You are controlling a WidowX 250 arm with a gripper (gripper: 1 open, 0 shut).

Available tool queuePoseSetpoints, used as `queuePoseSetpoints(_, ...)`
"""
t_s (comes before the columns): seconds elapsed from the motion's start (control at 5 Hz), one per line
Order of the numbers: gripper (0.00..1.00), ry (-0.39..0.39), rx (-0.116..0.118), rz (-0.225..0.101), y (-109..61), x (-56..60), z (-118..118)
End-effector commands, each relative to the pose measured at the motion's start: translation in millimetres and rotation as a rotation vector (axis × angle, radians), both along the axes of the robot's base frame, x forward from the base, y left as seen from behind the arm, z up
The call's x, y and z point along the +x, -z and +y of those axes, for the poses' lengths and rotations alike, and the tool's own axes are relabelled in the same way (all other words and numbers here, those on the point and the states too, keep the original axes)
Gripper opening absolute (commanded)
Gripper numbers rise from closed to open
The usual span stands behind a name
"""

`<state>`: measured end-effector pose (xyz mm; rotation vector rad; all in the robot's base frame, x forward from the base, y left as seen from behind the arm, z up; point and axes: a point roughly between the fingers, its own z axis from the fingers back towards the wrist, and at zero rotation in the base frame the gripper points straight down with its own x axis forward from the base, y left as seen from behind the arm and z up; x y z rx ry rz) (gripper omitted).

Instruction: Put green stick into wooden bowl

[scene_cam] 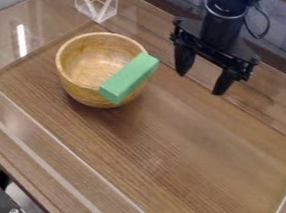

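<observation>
The wooden bowl (95, 66) sits on the left part of the wooden tabletop. A bright green stick (130, 76) lies tilted across the bowl's front-right rim. My gripper (202, 75) hangs above the table to the right of the bowl, apart from it. Its black fingers (182, 62) are spread open and hold nothing.
Clear acrylic walls (21, 35) ring the table on the left, front and right. A small clear stand (97, 4) sits at the back left. Bare wood (179, 154) stretches in front of the bowl and gripper.
</observation>
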<state>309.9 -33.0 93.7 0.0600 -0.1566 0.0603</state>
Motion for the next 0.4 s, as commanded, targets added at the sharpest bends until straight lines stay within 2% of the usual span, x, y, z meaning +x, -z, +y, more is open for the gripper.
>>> queuePoseSetpoints(0.0,1.00,-0.007,0.001,-0.070,-23.1,3.7,2.5)
queuePoseSetpoints(0.2,1.00,-0.010,0.003,-0.072,-24.7,2.2,3.4)
